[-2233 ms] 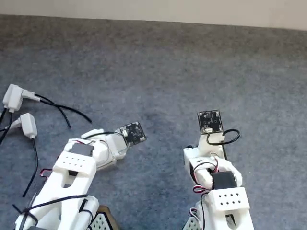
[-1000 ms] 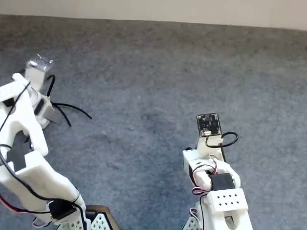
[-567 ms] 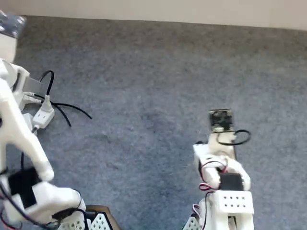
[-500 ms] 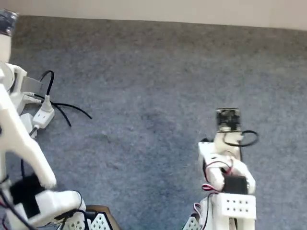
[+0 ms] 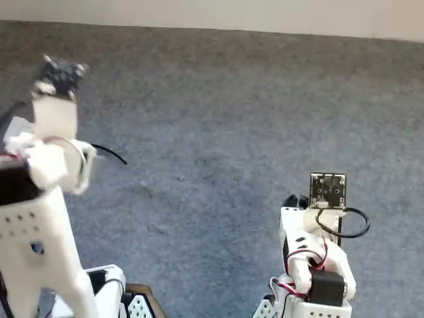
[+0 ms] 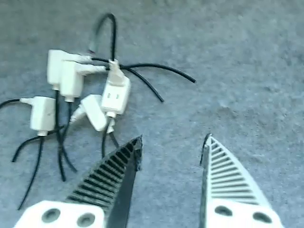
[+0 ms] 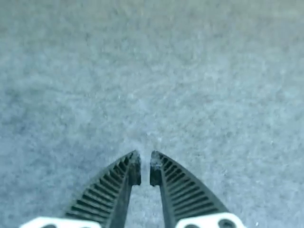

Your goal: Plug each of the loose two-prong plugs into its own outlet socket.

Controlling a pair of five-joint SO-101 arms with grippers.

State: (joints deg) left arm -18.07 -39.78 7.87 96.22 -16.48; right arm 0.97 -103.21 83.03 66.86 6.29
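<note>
In the left wrist view, a tangle of white two-prong plugs and outlet sockets on black cables (image 6: pixel 142 78) lies on the grey carpet. A socket (image 6: pixel 116 95) shows its two slots, and a plug (image 6: pixel 92 111) lies right beside it. Two more white pieces (image 6: pixel 64 76) lie together, and another (image 6: pixel 42 113) lies apart. My left gripper (image 6: pixel 172 145) hangs open above the carpet, short of the tangle, holding nothing. My right gripper (image 7: pixel 142 167) is shut over bare carpet, with nothing between its fingers. In the high view, the left arm (image 5: pixel 40 192) is raised over the tangle.
Grey carpet (image 5: pixel 218 119) covers the whole work surface. A pale wall strip (image 5: pixel 265 13) runs along its far edge. The right arm (image 5: pixel 318 252) stands at the near right, far from the cables. A black cable end (image 5: pixel 112 155) pokes out beside the left arm.
The left arm swung from the middle to the far left and rose over the tangle, hiding it in the high view. The right arm shifted to the right and drew back.
</note>
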